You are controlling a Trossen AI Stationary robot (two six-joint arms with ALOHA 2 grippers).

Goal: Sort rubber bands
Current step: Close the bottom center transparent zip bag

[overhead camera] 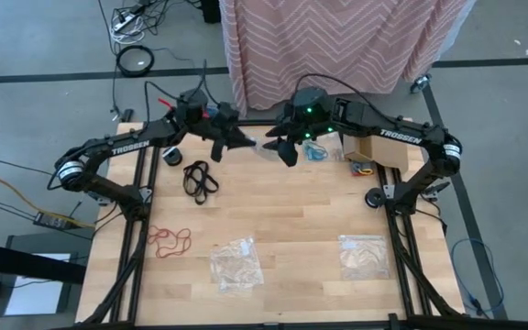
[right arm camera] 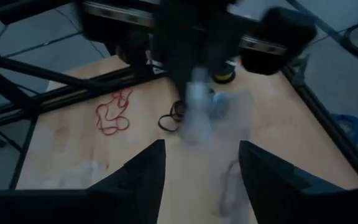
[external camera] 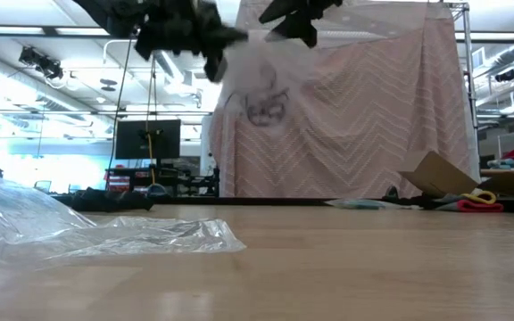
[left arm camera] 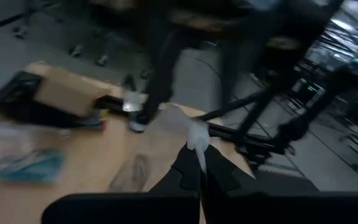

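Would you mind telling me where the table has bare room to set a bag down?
The widest bare wood lies mid-table, between the black rubber bands and the right arm's base, above the two clear bags. Another strip runs between those bags. The far edge is crowded: both grippers, teal bands and a cardboard box.

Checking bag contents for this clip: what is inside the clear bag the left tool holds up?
In the low view, the clear bag pinched by the left tool shows dark looped shapes inside, probably rubber bands; their colour and number can't be made out.
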